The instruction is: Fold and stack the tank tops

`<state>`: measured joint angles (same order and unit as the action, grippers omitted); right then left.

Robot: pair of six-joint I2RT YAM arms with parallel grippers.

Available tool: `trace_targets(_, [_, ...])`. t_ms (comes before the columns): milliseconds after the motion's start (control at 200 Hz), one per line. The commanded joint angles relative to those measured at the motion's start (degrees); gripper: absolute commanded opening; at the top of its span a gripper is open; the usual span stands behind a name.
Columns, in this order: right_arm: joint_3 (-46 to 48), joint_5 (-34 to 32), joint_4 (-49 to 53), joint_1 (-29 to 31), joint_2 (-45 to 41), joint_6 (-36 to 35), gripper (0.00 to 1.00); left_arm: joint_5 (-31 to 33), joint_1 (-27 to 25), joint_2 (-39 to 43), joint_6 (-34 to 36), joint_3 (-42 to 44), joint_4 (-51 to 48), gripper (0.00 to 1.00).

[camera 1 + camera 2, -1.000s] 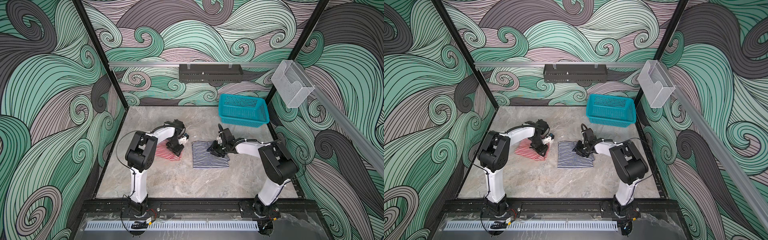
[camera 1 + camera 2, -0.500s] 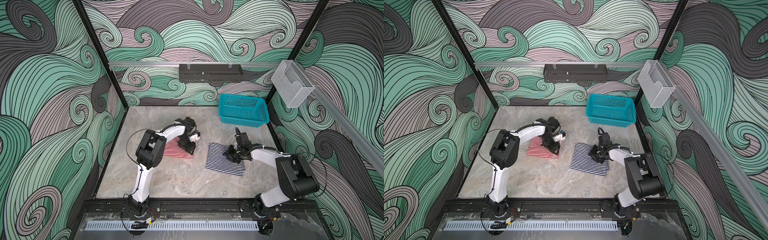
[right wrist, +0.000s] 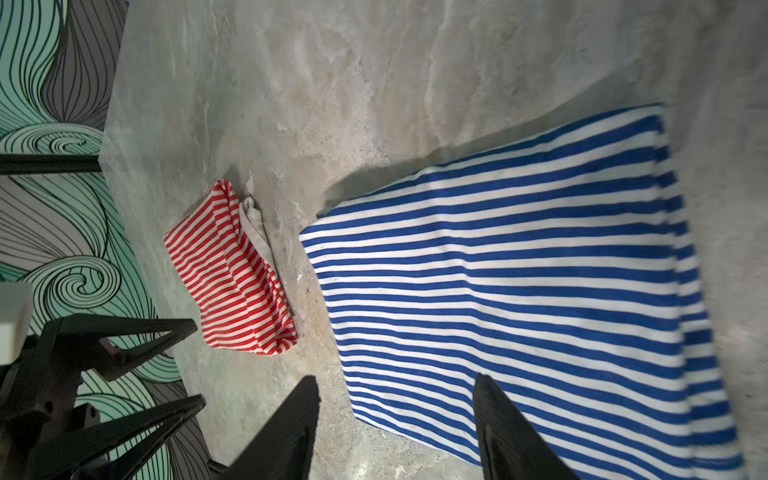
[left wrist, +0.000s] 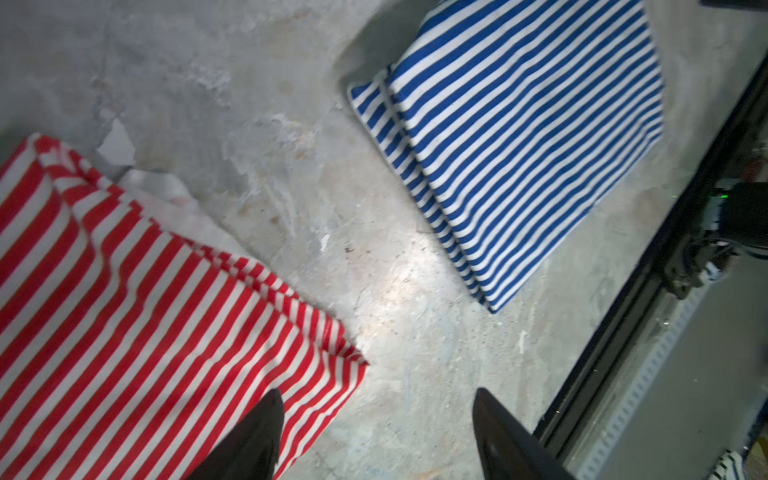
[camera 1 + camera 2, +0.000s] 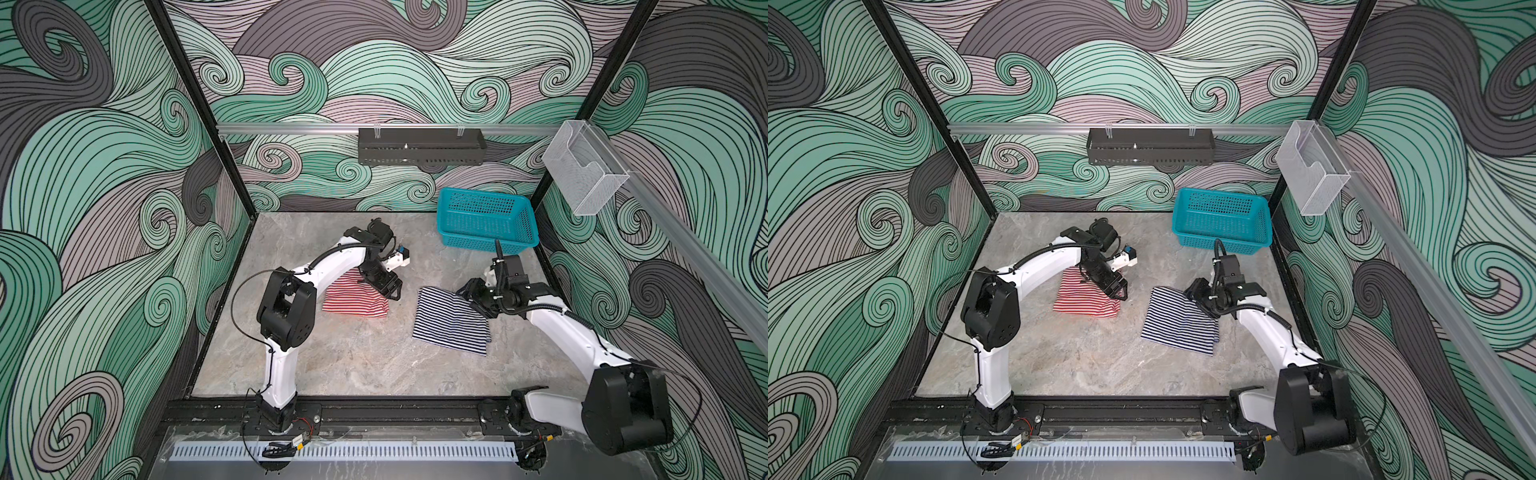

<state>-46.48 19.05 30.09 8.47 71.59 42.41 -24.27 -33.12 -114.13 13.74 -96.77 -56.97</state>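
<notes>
The soft red-and-white striped knit tank top [image 5: 353,300] lies folded into a rumpled, roughly rectangular bundle on the grey marble-patterned counter [image 5: 353,365], with pale trim peeking from one edge. Apart to its right, the navy-and-white striped knit tank top [image 5: 451,322] lies folded flat in a neater rectangle, its layered edges showing along one side. The left hand [image 4: 376,415] hangs over the red top's right edge, its black pointed fingers [image 4: 257,436] spread wide with nothing between them. The right hand [image 3: 395,386] sits over the navy top's far right corner, fingers likewise apart and gripping nothing. A teal plastic mesh basket [image 5: 486,220] stands at the back right.
</notes>
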Motion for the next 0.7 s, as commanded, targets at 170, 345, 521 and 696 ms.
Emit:
trace_targets(170, [6.2, -5.5, 12.4, -3.8, -10.3, -2.1, 0.68, -10.1, -1.3, -6.6, -1.0, -7.6, 0.6, 0.75])
trace_targets(345, [10.4, -5.8, 15.0, -5.0, -15.8, -0.9, 0.74, -12.0, -2.0, -13.8, -2.4, -16.2, -1.8, 0.75])
trace_targets(521, [14.0, -4.5, 15.6, -5.0, -19.9, 1.4, 0.75, -11.4, -2.5, -18.6, -3.3, -21.4, -3.3, 0.75])
trace_targets(696, [16.7, -4.0, 16.6, -5.0, -23.3, 2.7, 0.76, -11.1, -2.8, -22.8, -3.2, -25.6, -5.8, 0.75])
